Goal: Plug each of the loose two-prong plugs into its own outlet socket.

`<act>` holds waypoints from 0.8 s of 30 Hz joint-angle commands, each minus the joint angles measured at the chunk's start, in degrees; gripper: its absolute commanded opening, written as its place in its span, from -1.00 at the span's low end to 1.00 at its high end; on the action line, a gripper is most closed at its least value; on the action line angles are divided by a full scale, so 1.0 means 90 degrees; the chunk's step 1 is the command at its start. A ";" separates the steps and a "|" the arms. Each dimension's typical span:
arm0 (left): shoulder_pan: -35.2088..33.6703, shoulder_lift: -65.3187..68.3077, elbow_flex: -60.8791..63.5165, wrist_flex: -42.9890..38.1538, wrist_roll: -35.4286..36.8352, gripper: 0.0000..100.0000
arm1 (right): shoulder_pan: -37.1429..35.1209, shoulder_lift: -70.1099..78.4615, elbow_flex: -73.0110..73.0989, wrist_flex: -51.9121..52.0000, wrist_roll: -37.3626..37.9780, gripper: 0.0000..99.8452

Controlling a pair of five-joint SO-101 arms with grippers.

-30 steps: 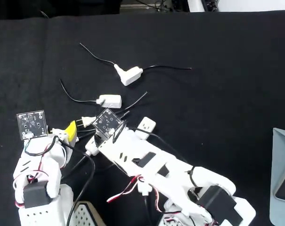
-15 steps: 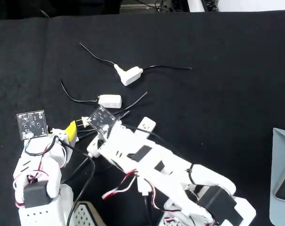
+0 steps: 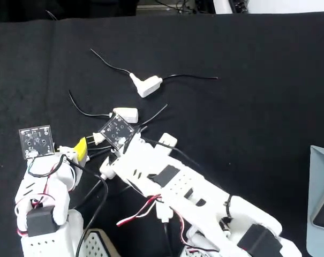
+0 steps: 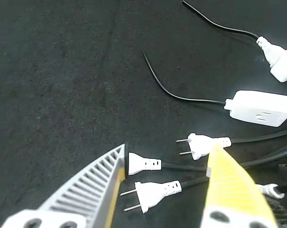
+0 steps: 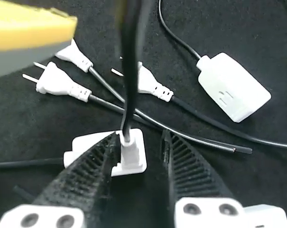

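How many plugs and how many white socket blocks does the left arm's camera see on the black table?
Two-prong plugs: 3 (first plug, second plug, third plug)
White socket blocks: 2 (whole block, cut-off block)
Total: 5

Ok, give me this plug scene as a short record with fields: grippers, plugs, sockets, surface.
Left gripper: open, over the loose plugs
Right gripper: open, straddling a white block with a black cable
Loose plugs: three, close together, none plugged in
White socket: slots empty, beyond the plugs
Surface: black cloth
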 commanded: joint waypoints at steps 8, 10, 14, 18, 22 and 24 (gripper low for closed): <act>-0.0054 -0.0039 -0.0024 -0.0137 0.0049 -0.45 | -0.0127 0.0825 -0.0562 0.0020 -0.0205 -0.81; -0.0054 -0.0039 -0.0024 -0.0137 0.0049 -0.45 | -0.0117 0.1118 -0.0679 0.0020 -0.0156 -0.98; -0.0054 -0.0039 -0.0024 -0.0137 0.0049 -0.45 | -0.0107 0.1324 -0.0630 0.0020 -0.0147 -0.98; -0.0054 -0.0039 -0.0024 -0.0137 0.0049 -0.45 | -0.0107 0.1363 -0.0562 0.0020 -0.0137 -0.98; -0.0054 -0.0039 -0.0024 -0.0137 0.0049 -0.45 | 0.0059 0.1148 -0.0640 0.0020 -0.0166 -0.98; -0.0054 -0.0039 -0.0024 -0.0137 0.0049 -0.45 | 0.0244 0.0835 -0.0757 0.0020 -0.0186 -0.98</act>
